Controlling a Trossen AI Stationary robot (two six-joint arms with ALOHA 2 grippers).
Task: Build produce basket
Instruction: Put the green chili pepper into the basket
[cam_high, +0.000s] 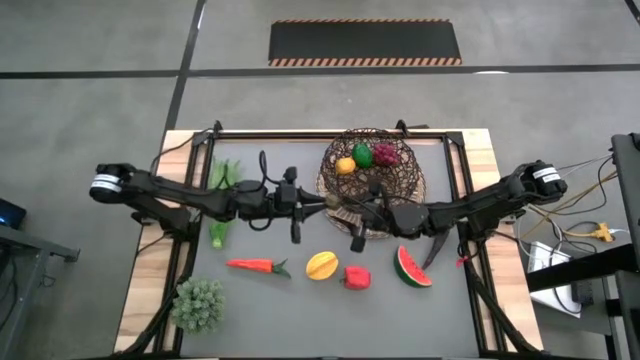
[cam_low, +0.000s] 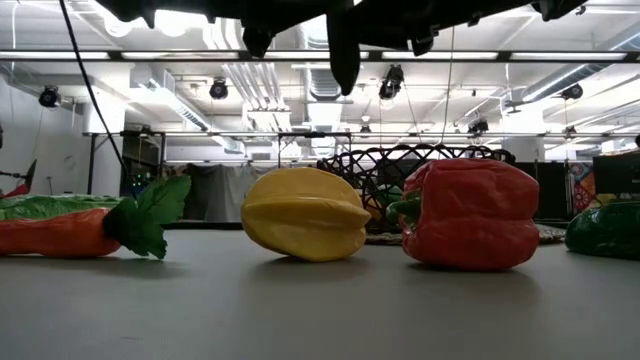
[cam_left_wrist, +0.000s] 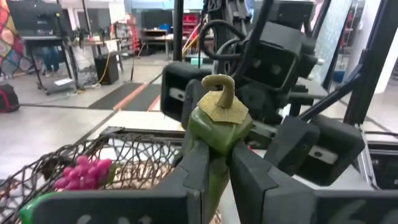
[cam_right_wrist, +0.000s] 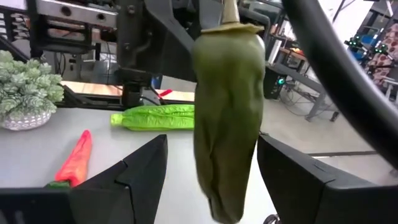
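Mid-handover near the frame's centre: the left end effector (cam_left_wrist: 214, 168) gripped a dark green chili (cam_left_wrist: 214, 134) beside the basket (cam_high: 375, 170), while the right end effector (cam_right_wrist: 211, 180) stood open around it. Next, the right should close, then the left release.

dark green chili (cam_right_wrist: 227, 118) with tan stem; orange-red carrot (cam_high: 250, 265) with green leaves; yellow star fruit (cam_low: 305, 213); red pepper (cam_low: 470, 213); red, green-rimmed watermelon slice (cam_high: 412, 268); purple-red grapes (cam_left_wrist: 81, 172); dark brown basket (cam_high: 405, 180); pale green leafy clump (cam_high: 197, 303).
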